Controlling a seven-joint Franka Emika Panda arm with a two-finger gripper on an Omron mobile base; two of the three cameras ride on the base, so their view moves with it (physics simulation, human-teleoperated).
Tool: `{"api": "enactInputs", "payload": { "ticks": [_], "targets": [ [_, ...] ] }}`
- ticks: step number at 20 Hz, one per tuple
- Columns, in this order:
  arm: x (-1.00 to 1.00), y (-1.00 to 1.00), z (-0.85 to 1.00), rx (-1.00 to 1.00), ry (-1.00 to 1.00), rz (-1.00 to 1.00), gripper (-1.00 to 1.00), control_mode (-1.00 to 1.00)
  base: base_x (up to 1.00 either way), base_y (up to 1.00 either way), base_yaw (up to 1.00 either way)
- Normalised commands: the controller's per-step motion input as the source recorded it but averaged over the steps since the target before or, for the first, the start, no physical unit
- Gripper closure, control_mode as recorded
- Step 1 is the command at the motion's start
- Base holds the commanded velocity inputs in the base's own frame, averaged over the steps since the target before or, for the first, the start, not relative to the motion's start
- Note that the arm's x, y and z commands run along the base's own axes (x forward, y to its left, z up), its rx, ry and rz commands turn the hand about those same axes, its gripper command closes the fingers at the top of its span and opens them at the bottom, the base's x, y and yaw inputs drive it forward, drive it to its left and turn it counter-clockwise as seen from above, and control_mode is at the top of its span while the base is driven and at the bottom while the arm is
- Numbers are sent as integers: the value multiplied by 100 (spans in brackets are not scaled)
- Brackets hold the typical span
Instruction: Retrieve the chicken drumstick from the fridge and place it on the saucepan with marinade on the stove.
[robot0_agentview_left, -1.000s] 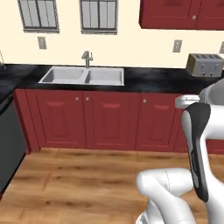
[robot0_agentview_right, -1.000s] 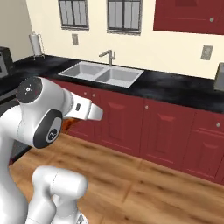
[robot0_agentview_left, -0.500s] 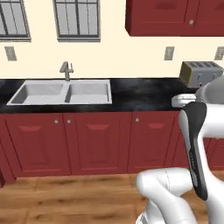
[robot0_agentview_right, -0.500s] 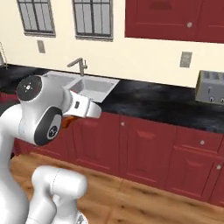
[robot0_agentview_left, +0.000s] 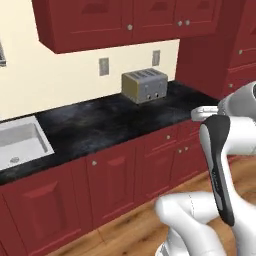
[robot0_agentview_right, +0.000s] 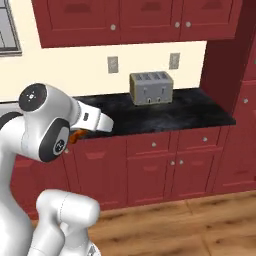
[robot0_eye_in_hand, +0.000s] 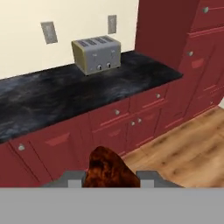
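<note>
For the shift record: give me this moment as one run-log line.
phase: carrying | gripper: shut on chicken drumstick | ahead: toaster on black counter

drumstick (robot0_eye_in_hand: 108, 169): a small brown piece of chicken, dark and bumpy, with reddish-orange shine on its skin.
where it is: at 6 o'clock in the hand view, right at the bottom middle.
how it is held: it sits between the two dark finger tips, one on each side, both touching it. It is up in the air, not lying on anything.
pose: its rounded top pokes up and leans a little toward 11 o'clock; its lower part is hidden.
seen from the right base view: only a tiny orange-brown bit (robot0_agentview_right: 75, 135) peeks out beside the white arm, at about 9 o'clock.
</note>
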Motion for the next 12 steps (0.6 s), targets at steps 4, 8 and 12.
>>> {"api": "enactInputs", "payload": {
  "ticks": [4, 8, 12],
  "targets": [
    [0, 0, 0, 0, 0, 0, 100, 100, 24, -35, -88],
    [0, 0, 0, 0, 0, 0, 100, 100, 31, -35, -87],
    [0, 0, 0, 0, 0, 0, 100, 100, 34, -28, -87]
  ]
}}
